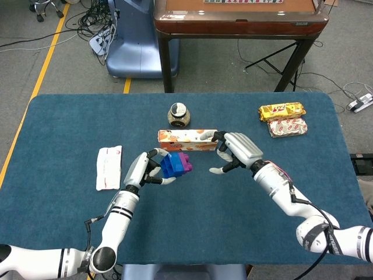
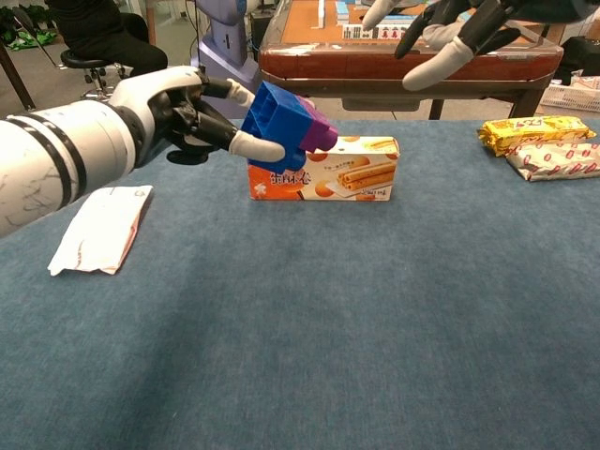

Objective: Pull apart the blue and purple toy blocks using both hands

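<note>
The blue tabletop (image 1: 245, 233) carries several things near the work, and the largest of them, the orange biscuit box (image 1: 187, 139), lies just behind the spot where the two hands are about to meet; in the chest view it sits directly behind the raised blocks, so a sweeping approach by the right hand (image 1: 236, 153) could, I judge, clip its near edge and shove it toward the glass jar (image 1: 179, 115) behind it. The left hand (image 1: 143, 171) holds the blue block (image 1: 172, 165) pinched between thumb and fingers, lifted off the cloth, with the purple block (image 1: 185, 163) joined to it and pointing toward the right hand. That right hand is empty with fingers spread, near the purple end but not touching. The main risk is the grip: the left hand holds only the blue block's far side, so a pull that is off-axis may twist the pair out of its fingers instead of separating them; the purple block also offers little exposed surface to seize. The white packet (image 1: 109, 168) to the left and the yellow snack packs (image 1: 282, 111) and red-and-white pack (image 1: 287, 127) at the right rear lie well apart and obstruct nothing.
</note>
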Robot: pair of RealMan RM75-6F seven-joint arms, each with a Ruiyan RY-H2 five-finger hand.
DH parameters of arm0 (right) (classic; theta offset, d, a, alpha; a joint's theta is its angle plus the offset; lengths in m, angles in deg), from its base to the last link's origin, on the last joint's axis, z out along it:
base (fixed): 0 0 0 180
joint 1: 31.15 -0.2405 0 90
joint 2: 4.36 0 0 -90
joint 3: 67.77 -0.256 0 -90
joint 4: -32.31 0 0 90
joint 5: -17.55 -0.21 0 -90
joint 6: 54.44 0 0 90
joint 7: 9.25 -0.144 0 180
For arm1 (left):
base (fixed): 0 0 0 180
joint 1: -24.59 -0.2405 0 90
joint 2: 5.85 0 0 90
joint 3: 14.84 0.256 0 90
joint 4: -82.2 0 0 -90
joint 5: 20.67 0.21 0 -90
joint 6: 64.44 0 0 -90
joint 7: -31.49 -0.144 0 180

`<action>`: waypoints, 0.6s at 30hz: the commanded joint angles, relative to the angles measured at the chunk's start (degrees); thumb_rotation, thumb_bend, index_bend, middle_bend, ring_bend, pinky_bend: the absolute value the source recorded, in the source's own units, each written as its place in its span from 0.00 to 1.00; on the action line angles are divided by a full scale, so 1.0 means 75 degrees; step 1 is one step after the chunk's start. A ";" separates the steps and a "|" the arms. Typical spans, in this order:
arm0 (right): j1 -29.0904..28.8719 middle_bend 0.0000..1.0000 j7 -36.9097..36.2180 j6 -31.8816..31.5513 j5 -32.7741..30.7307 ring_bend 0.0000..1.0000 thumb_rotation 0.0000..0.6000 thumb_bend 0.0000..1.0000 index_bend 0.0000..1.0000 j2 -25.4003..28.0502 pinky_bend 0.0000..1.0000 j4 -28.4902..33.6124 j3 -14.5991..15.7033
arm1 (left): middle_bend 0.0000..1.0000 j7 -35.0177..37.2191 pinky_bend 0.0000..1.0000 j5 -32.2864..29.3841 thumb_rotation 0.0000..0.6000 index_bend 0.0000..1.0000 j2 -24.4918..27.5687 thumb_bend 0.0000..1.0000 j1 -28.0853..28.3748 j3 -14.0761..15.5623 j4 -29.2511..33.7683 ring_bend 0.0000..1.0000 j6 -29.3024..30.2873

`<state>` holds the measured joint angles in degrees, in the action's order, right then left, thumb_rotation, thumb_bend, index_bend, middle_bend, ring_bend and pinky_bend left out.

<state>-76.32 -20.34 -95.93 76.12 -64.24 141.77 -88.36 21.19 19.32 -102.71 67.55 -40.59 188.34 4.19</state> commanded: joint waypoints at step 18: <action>-0.0695 1.00 -0.0954 0.1040 -0.0519 1.00 1.00 0.00 0.16 -0.0604 1.00 -0.0873 -0.0100 | 1.00 0.0357 1.00 0.0026 1.00 0.67 0.0117 0.06 -0.0008 -0.0083 0.0007 0.98 -0.0059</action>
<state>-81.36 -27.28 -88.33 72.20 -68.57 135.42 -89.07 23.86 19.50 -101.82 67.48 -41.22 188.41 3.74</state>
